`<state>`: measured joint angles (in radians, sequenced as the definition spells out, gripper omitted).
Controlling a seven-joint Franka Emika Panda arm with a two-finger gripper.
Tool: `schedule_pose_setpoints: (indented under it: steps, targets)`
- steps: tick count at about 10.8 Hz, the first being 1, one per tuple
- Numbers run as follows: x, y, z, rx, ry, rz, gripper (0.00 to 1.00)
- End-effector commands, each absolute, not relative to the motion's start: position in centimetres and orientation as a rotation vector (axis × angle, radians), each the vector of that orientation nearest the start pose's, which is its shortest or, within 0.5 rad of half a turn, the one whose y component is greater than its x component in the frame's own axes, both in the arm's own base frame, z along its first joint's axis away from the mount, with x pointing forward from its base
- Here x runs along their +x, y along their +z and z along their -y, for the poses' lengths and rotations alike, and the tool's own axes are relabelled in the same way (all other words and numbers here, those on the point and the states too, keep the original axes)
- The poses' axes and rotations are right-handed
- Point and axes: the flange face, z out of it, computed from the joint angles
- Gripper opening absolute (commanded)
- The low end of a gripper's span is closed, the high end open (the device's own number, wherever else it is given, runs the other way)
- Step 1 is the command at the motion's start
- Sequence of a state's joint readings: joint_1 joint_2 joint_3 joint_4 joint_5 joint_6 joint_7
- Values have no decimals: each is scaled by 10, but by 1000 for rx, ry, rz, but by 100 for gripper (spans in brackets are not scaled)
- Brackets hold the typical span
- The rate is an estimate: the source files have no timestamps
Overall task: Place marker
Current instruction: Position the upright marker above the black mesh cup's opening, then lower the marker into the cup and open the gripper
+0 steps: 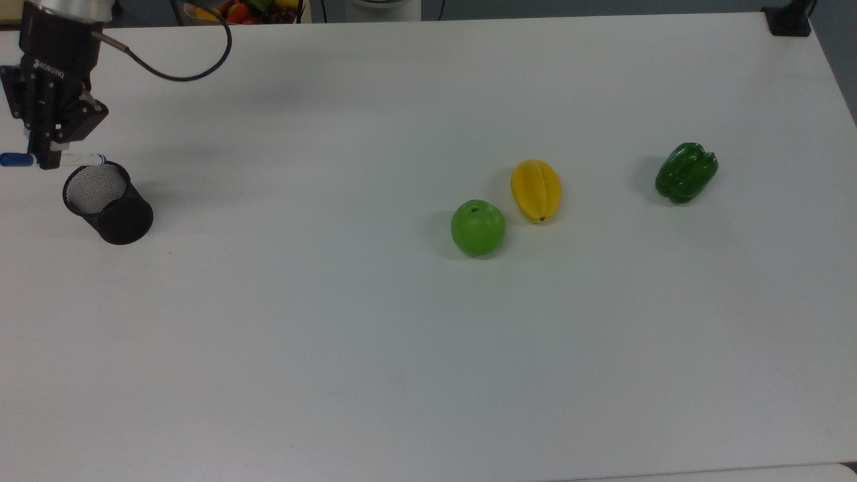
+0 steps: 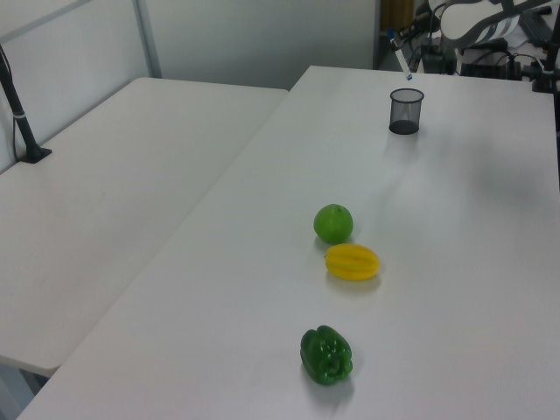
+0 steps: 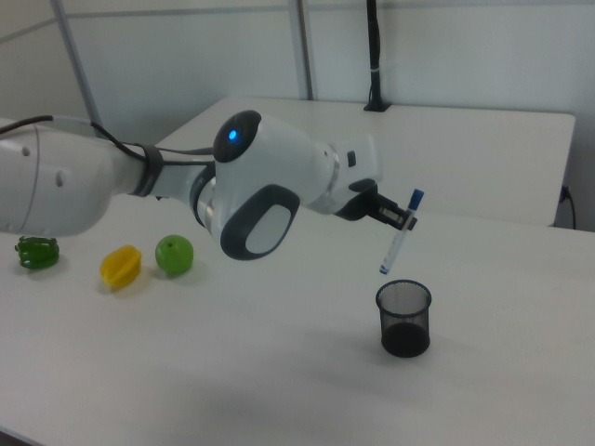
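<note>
The marker, white with a blue cap, is held in my gripper, which is shut on its middle. In the right view the marker hangs steeply tilted from the gripper, blue cap up. Its lower end is a little above the rim of the black mesh cup, toward the right view's left. In the top view the cup stands just below the marker near the table's left edge. The left view has the marker above the cup at the far end.
A green apple, a yellow starfruit and a green pepper lie on the white table toward the top view's right. A bowl of fruit sits beyond the far edge. A second table adjoins in the left view.
</note>
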<state>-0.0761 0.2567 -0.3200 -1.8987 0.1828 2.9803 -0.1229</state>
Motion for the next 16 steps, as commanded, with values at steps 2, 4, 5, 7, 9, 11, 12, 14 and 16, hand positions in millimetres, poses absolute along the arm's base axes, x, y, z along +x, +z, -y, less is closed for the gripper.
schedule_pose_setpoints:
  steps: [2,4,5,7,9,11,12,14,16]
  targets:
    - [612,429,267,-3037,-1287,-618,0]
    - [614,414,269,-3047,-1318,-617,0]
    - [615,410,269,-3047,-1336,-615,0]
    - [614,407,268,-3051,-1328,-612,0]
    - [610,399,268,-3068,-1301,-598,0]
    - [610,400,267,-3068,-1298,-594,7]
    - [610,401,267,-3068,-1300,-592,21]
    - [610,404,266,-3063,-1302,-593,45]
    - [611,406,264,-3057,-1306,-596,58]
